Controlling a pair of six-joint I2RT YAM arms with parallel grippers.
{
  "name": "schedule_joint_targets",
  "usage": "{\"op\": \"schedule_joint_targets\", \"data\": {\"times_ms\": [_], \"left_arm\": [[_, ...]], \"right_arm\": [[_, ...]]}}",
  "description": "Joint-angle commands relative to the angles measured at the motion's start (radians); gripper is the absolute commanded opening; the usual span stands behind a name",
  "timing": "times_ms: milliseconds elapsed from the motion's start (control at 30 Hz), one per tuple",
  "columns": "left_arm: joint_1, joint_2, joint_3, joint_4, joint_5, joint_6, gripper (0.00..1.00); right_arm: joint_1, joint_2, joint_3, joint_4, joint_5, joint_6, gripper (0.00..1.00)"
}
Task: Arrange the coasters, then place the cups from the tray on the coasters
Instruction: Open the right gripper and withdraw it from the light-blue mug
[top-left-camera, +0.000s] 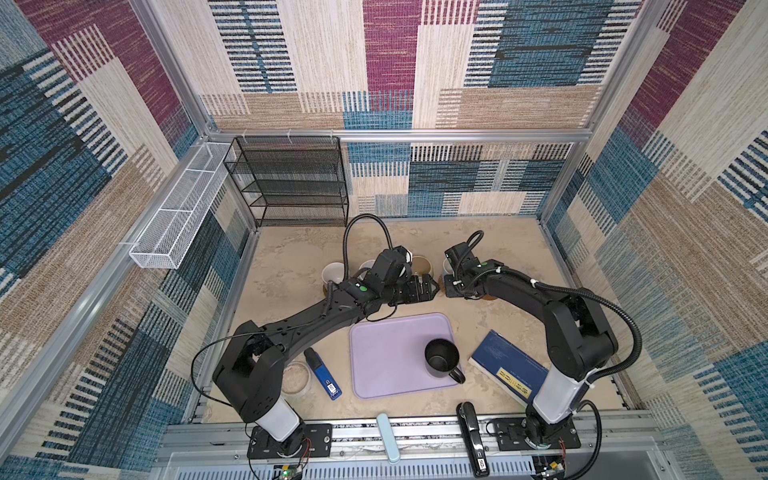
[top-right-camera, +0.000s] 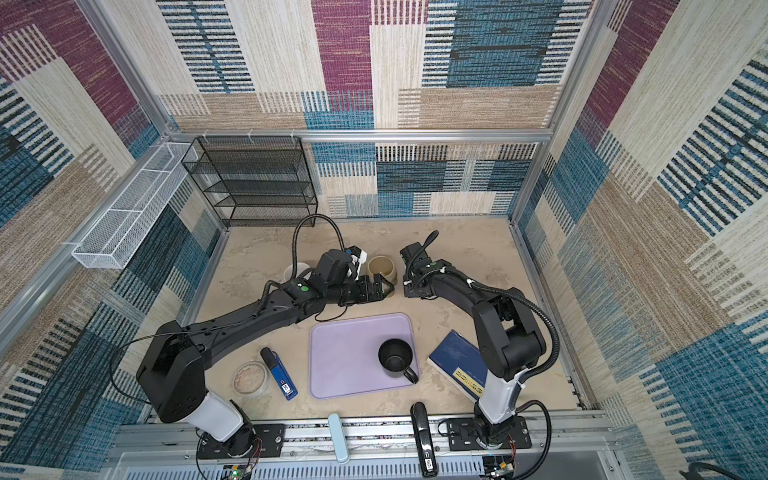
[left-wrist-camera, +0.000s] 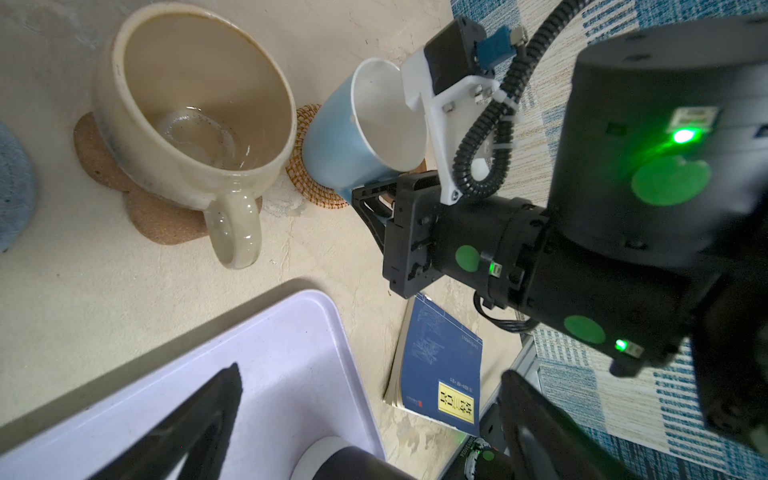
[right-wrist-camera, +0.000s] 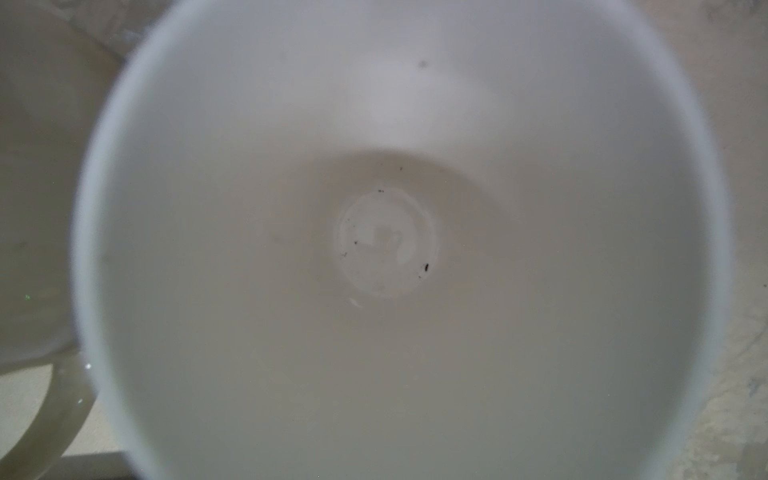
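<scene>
Found right gripper (left-wrist-camera: 365, 195) clamped shut against the near side of the light blue cup (left-wrist-camera: 336, 145), with the handle hidden behind the black fingers. From the right wrist view, looked straight down into that cup's white inside. Noted the cup upright on the woven rattan coaster (left-wrist-camera: 305, 183), at the right end of the far row. Found left gripper (top-left-camera: 433, 289) spread wide and holding nothing, hovering just beyond the far edge of the lavender tray (top-left-camera: 386, 365), pointed right toward the right gripper, tips near but apart. Noted rounded beige cup (left-wrist-camera: 199, 104) just left of the blue one, seated on the tan flower-shaped coaster (left-wrist-camera: 162, 226), handle toward the near side. Glimpsed edge of pale blue woven coaster (left-wrist-camera: 12, 187) further left, rest out of frame. Logged white cup (top-left-camera: 334, 272) at the row's left end on a brown wooden coaster (top-left-camera: 325, 287), both partly behind the left arm. Found the tray near centre, carrying the black cup (top-left-camera: 441, 357), upright toward its right side, handle pointing near right. Noted dark blue book (top-left-camera: 505, 365) just right of the tray, partly under the right arm. Noted clear shallow dish (top-left-camera: 297, 378) and blue marker-like item (top-left-camera: 324, 376) left of the tray. Logged black stapler (top-left-camera: 471, 432) and pale blue case (top-left-camera: 388, 436) on the near rail.
</scene>
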Motion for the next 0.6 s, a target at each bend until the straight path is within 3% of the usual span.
{"op": "schedule_joint_targets", "data": {"times_ms": [0, 233, 567], "left_arm": [[0.002, -0.009, -0.006, 0.015, -0.008, -0.008, 0.99], [0.002, -0.032, -0.021, 0.014, -0.019, -0.013, 0.99], [0.002, -0.071, -0.055, 0.016, -0.038, -0.016, 0.99]], "right_arm": [[0.0, -0.001, -0.011, 0.037, -0.023, 0.003, 0.11], [0.001, -0.011, -0.004, 0.028, -0.028, 0.007, 0.38], [0.0, -0.028, 0.007, 0.014, -0.013, 0.012, 0.46]]}}
